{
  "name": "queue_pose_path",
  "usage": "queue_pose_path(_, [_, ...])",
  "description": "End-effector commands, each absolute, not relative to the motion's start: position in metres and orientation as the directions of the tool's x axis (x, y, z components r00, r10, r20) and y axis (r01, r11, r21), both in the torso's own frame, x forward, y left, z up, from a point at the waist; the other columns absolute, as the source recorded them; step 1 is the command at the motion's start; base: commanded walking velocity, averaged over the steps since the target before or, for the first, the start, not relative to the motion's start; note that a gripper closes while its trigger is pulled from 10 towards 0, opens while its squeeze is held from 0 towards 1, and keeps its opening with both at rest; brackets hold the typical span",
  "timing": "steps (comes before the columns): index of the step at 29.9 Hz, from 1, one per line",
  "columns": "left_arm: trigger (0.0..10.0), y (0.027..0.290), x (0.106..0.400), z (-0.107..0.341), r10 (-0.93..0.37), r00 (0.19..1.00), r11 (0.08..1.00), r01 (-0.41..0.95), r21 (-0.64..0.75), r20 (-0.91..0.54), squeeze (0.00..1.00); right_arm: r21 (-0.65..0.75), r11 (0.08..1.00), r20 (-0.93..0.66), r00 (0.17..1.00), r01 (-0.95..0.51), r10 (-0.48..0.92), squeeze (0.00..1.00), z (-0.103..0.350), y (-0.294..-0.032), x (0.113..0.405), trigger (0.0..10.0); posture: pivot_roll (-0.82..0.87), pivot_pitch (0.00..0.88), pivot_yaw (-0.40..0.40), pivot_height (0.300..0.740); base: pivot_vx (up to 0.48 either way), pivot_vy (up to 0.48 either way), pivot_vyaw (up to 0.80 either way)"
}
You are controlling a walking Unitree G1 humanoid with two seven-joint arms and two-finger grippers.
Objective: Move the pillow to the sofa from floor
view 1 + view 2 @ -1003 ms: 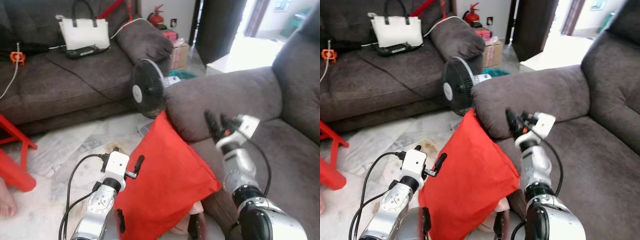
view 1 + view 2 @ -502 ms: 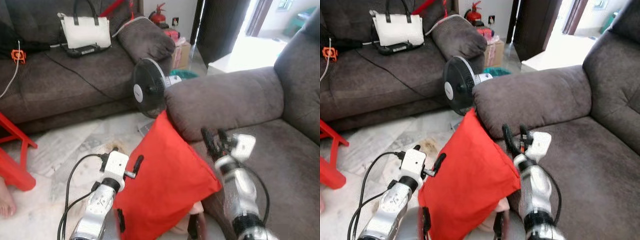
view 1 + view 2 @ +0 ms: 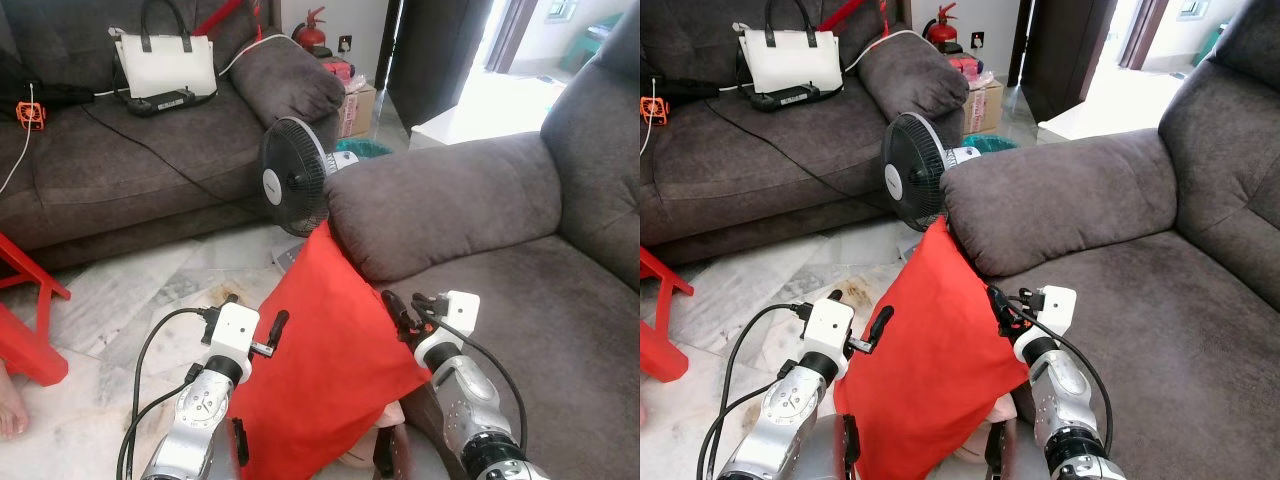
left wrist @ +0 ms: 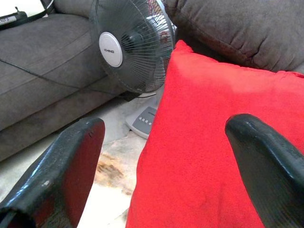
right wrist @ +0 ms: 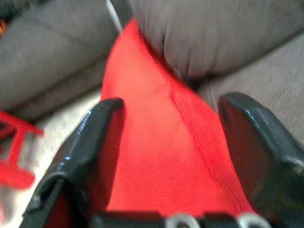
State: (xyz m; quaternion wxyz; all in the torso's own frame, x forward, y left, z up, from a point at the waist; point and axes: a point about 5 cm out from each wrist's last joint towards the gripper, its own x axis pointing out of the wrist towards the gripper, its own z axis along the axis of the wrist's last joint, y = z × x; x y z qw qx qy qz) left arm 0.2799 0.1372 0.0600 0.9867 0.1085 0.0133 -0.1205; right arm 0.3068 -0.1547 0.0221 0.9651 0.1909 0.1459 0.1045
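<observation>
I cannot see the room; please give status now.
Left gripper and right gripper open, flanking red fabric pillow. Pillow leans against grey sofa armrest. Black standing fan close behind.

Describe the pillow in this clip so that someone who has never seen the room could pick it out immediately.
Start at the big grey sofa on the right and find its rounded armrest. Below it, beside the black standing fan, a pillow leans against the sofa's front, between the left hand and right hand. It is the one plain bright red cushion among grey upholstery and pale tiles.
</observation>
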Motion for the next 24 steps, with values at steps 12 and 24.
queue_pose_path(12, [10.0,0.136,0.280,0.060,-0.242,0.969,0.942,0.248,0.225,-0.053,0.00,0.364,0.929,-0.487,0.865,0.073,0.123,0.00,-0.014,-0.184,0.282,10.0,0.16,0.015,-0.089,0.571,0.000,0.000,0.00])
queue_pose_path(24, [10.0,0.135,0.279,0.057,-0.248,0.966,0.941,0.257,0.221,-0.065,0.00,0.442,0.895,-0.486,0.855,0.062,0.181,0.00,-0.019,-0.190,0.273,10.0,0.15,0.020,-0.087,0.571,0.000,0.000,0.00])
